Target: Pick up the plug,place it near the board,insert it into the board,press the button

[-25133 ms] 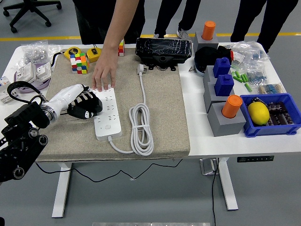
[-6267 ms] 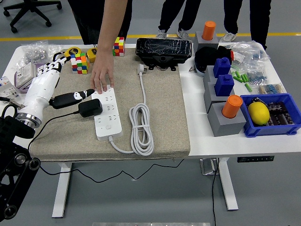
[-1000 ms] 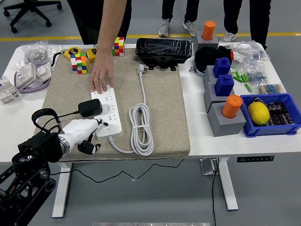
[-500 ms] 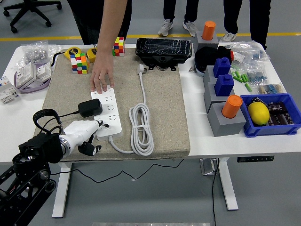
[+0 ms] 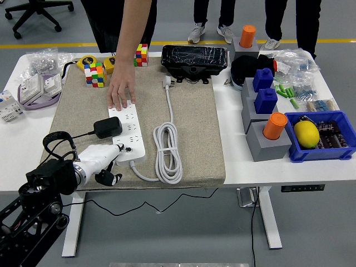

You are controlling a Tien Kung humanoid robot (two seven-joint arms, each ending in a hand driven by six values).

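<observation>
**Plug seated, button press in hand**

At the far left our left arm comes in from the lower corner, and our left hand [image 5: 105, 161] sits low over the near end of the white power board [image 5: 126, 133]. One pale finger reaches out to the board's near face, where the button [image 5: 130, 148] shows as a small dark dot; the tip looks to be at or just beside it, though we cannot tell whether it is touching. The other fingers are curled under, dark tips showing below the palm, and the hand holds nothing.

Just beyond the hand, the black plug [image 5: 107, 127] stands on the board's left edge, apparently seated in a socket, with its thin cable [image 5: 75, 136] trailing back toward our arm. At the board's far end a person's hand [image 5: 120, 92] lies flat on it, pinning it to the beige mat [image 5: 189, 122].

Right of the board, its own white cord [image 5: 167, 150] lies coiled on the mat, clear of the work. Our right arm is not in view.

We judge the pick, place and insert steps done, and the last step, pressing the button, under way. The next move calls for a short, straight push down with that one fingertip, centred on the button, firm enough to click it without shoving the board sideways or nudging the plug.
</observation>
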